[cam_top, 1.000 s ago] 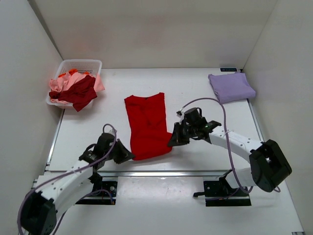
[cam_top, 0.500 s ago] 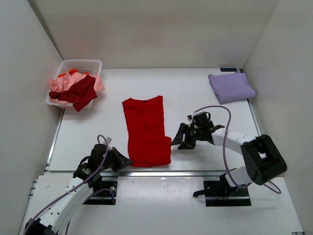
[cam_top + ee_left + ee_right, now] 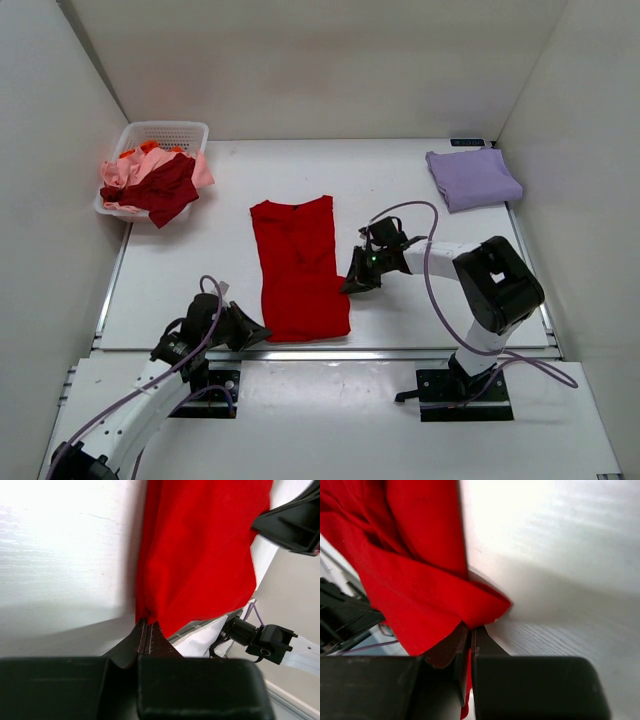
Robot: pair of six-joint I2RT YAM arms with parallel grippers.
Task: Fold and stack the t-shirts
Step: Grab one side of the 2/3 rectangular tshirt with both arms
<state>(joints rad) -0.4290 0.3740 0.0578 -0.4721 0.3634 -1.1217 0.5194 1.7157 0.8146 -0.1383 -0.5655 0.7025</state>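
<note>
A bright red t-shirt [image 3: 298, 265] lies flat in the middle of the table, its hem at the near edge. My left gripper [image 3: 262, 332] is shut on the shirt's near left corner; in the left wrist view [image 3: 148, 623] the red cloth [image 3: 200, 555] runs up from the closed tips. My right gripper [image 3: 350, 284] is shut on the shirt's right edge; in the right wrist view [image 3: 471, 629] a fold of red cloth [image 3: 410, 595] sits between the jaws. A folded lavender t-shirt [image 3: 473, 178] lies at the far right.
A white basket [image 3: 165, 128] at the far left holds a heap of pink [image 3: 120, 175], orange [image 3: 148, 148] and dark red [image 3: 160, 190] shirts. White walls close in the table on three sides. The table's near edge [image 3: 400, 352] runs just below the red shirt's hem.
The left gripper drew back toward the near edge and the red shirt shifted with it and lies flatter. The right arm bent inward and its gripper came back onto the shirt's right edge.
</note>
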